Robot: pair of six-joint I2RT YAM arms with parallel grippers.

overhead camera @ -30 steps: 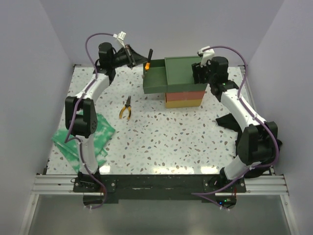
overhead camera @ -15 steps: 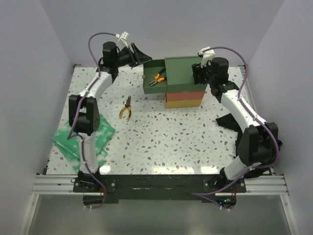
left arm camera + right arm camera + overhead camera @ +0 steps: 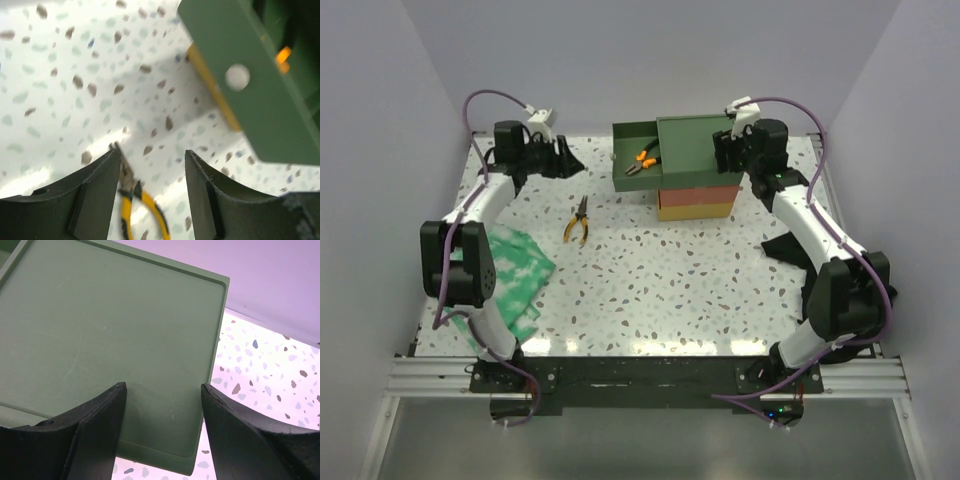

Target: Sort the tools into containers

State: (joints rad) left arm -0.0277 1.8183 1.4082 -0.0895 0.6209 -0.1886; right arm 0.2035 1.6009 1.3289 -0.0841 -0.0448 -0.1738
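Note:
One pair of pliers [image 3: 642, 162] with orange handles lies in the pulled-out dark green top drawer [image 3: 635, 172] of the containers [image 3: 697, 196], a stack with a red-orange middle and a yellow bottom. Another pair of pliers [image 3: 578, 222], with yellow-and-black handles, lies on the table; the left wrist view shows these pliers [image 3: 131, 200] below my fingers. My left gripper [image 3: 572, 163] [image 3: 152, 192] hangs open and empty left of the drawer front [image 3: 250, 85]. Above the stack's green top [image 3: 110, 335], my right gripper [image 3: 728, 150] [image 3: 162, 425] is open, holding nothing.
A green-and-white patterned cloth [image 3: 510, 270] lies at the near left beside the left arm. A black cloth [image 3: 785, 245] lies at the right beside the right arm. White walls close in the speckled table [image 3: 660, 290] on three sides.
My left gripper opened and let the orange-handled pliers drop into the green drawer, then drew back to the left and lower. The right arm has not moved.

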